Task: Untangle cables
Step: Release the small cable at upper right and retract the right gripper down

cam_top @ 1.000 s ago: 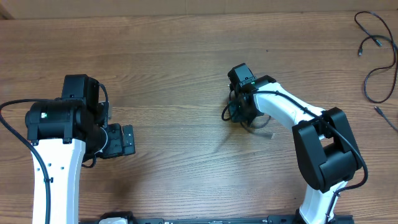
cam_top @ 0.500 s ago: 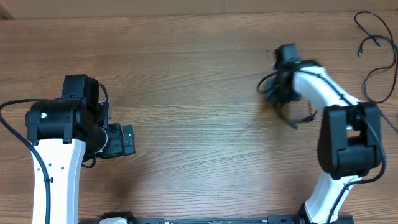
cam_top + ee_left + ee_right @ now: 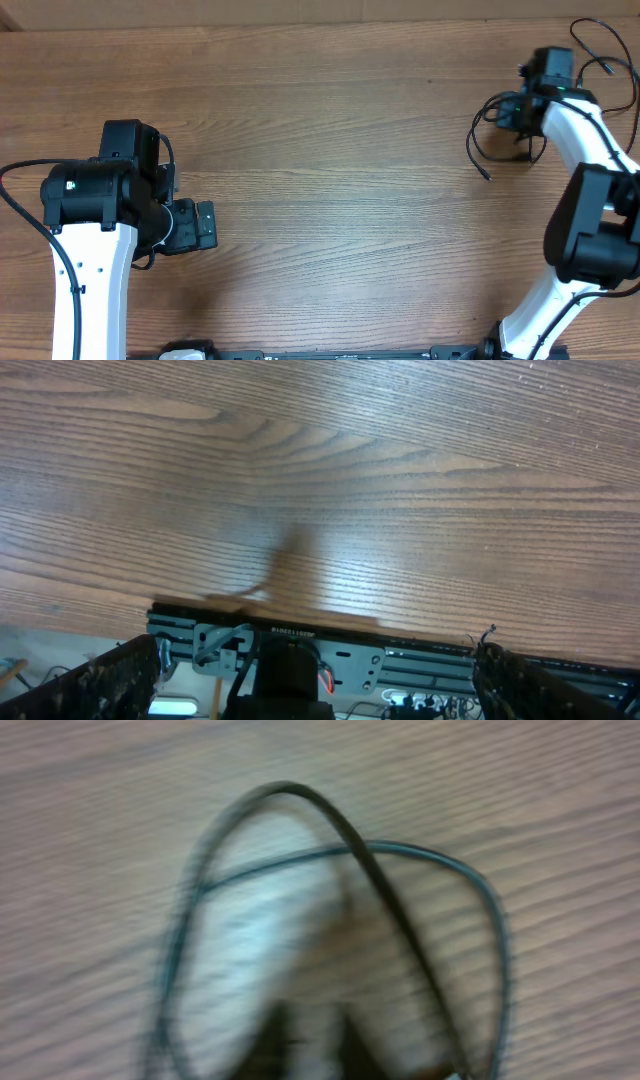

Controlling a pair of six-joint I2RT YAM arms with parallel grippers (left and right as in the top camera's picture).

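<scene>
My right gripper (image 3: 515, 112) is at the far right of the table, shut on a thin black cable (image 3: 482, 140) whose loops hang out to its left, one end trailing toward the front. In the blurred right wrist view the same cable (image 3: 400, 910) makes two crossing loops above the fingertips (image 3: 312, 1045). More loose black cables (image 3: 604, 62) lie at the far right edge, just beyond the right gripper. My left gripper (image 3: 205, 225) is open and empty at the left front; its wide-apart fingers (image 3: 318, 665) frame bare wood.
The table's front edge and a metal rail (image 3: 400, 650) show low in the left wrist view. The right arm (image 3: 590, 170) reaches up along the right side. A back edge (image 3: 300, 22) runs along the top of the table.
My right gripper has swept from the table's middle to the far right, carrying the black cable with it. The left arm has not moved.
</scene>
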